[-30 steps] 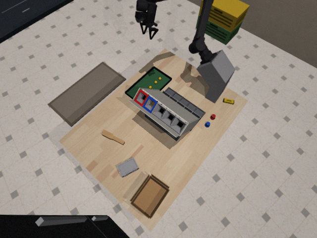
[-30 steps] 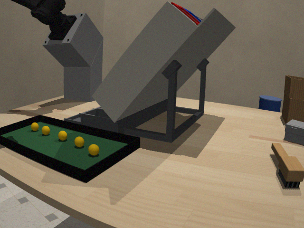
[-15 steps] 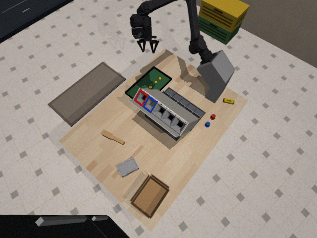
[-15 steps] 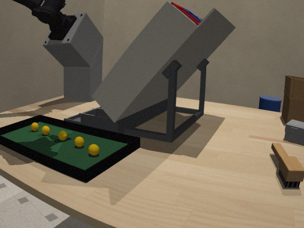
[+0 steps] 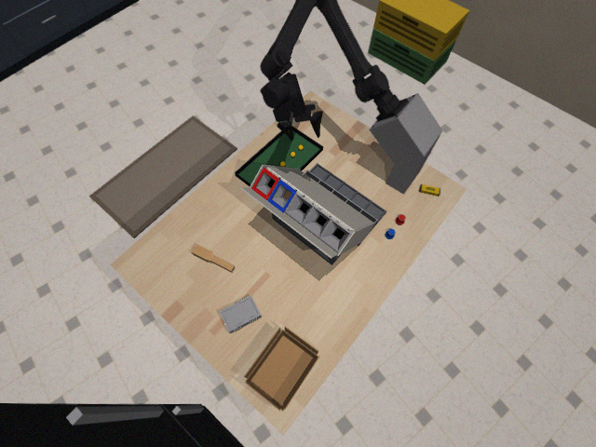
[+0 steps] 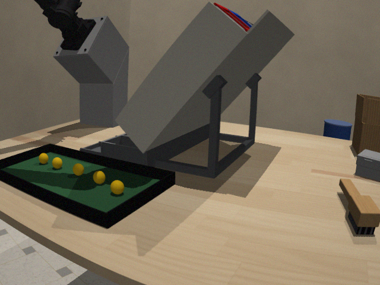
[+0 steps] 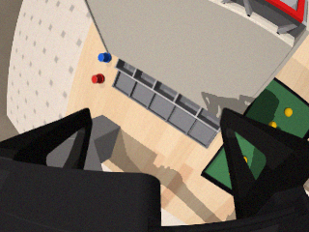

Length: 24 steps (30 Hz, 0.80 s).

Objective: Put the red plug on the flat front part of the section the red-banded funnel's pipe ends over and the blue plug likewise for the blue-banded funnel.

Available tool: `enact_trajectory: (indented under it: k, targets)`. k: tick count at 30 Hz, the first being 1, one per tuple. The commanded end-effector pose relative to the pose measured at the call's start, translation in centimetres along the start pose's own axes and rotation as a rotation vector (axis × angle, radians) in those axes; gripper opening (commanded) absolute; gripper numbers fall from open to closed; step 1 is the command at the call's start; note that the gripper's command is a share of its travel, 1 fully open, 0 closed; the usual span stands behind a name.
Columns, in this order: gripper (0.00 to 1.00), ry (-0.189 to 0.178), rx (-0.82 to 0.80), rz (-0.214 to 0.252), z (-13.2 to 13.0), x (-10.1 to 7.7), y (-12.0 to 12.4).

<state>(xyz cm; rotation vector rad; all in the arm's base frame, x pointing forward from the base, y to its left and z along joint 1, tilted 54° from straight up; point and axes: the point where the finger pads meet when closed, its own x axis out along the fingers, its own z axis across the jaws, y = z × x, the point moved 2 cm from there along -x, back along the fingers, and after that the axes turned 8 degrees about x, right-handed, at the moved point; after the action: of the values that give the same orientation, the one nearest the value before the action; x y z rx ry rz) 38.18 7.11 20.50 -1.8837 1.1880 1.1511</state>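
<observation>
My gripper is open and empty, high above the far end of the green marble tray. Several yellow marbles lie in a row in the tray, which also shows in the wrist view. The grey sloped cover carries a row of funnels; the red-banded funnel is at its left end and the blue-banded funnel is next to it. The row of grey sections lies behind the cover. The red plug and the blue plug stand on the table right of the sections.
The arm's grey base block stands at the back right. A yellow bar lies beside it. A wooden brush, a grey notebook-like block and an open cardboard box lie towards the front. A brown mat lies on the floor at left.
</observation>
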Motion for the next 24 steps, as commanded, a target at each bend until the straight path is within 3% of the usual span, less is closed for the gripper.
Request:
enact_trajectory:
  k: [1, 16, 24]
  targets:
    - [1.0, -0.006, 0.009, -0.047, 0.3, -1.4, -2.9]
    - [1.0, 0.006, 0.026, -0.046, 12.6, 1.5, 5.7]
    - [1.0, 0.003, 0.0, -0.044, 13.3, 1.7, 5.9]
